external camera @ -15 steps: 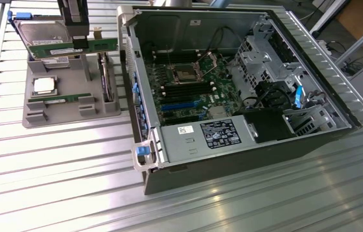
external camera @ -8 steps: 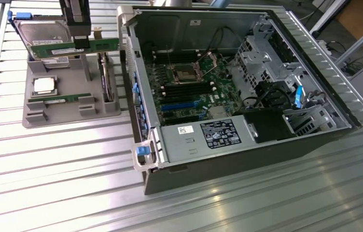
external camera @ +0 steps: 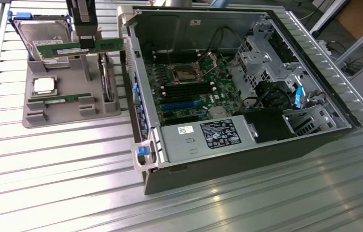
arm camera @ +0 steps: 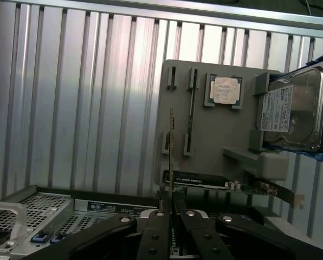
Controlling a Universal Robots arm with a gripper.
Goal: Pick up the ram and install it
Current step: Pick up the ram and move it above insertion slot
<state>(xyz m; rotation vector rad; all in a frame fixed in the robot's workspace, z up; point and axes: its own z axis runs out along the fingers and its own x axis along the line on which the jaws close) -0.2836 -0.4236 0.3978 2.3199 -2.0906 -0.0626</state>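
Ram (external camera: 109,45) sits clamped edge-on btw. the closed jaws of the gripper (external camera: 89,41), held level over the grey parts tray (external camera: 72,114), just beside the open PC case (external camera: 233,162). Pick-up looks done, install not yet: mobo DIMM slots (external camera: 184,91) are well apart from the stick. A 2nd stick (external camera: 59,99) lies in the tray. Labels on ram, HDD (external camera: 40,30) and PSU (external camera: 220,134): white or black, text illegible, no brand readable.

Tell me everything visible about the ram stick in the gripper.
The ram is a long, thin green circuit-board stick with a whitish label towards one end. It hangs level, long edge horizontal, above the grey tray, near the hard drive. The gripper pinches it near its middle from above; the wrist view sees it edge-on. Nothing else seems to touch it.
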